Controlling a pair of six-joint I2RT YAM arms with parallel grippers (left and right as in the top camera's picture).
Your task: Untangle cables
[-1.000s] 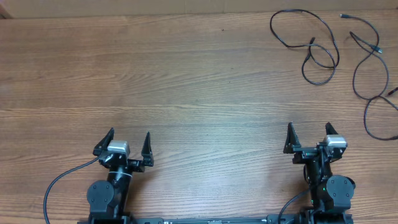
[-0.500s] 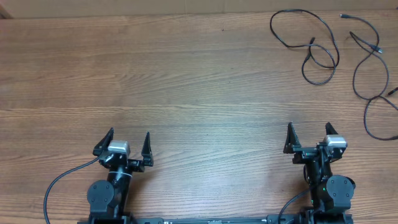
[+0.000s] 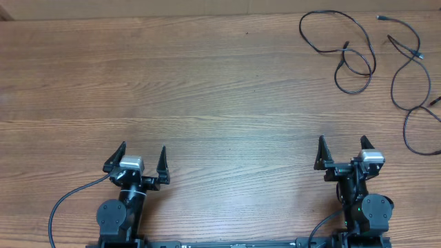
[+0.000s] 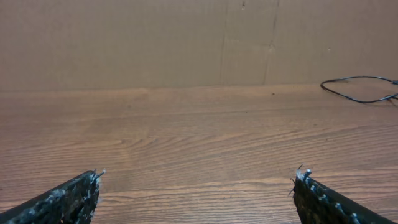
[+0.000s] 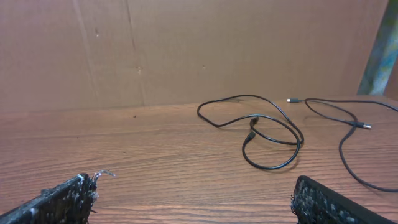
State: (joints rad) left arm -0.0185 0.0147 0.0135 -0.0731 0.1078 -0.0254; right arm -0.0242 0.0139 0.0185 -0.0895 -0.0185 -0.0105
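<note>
Two thin black cables lie apart at the table's far right. One looped cable lies left of a longer strand that runs to the right edge. In the right wrist view the looped cable is ahead and the long strand is to the right. A bit of the looped cable shows in the left wrist view. My left gripper is open and empty near the front edge. My right gripper is open and empty, well short of the cables.
The wooden table is backed by a brown cardboard wall. Thicker black arm wires curve by the left arm base at the front edge.
</note>
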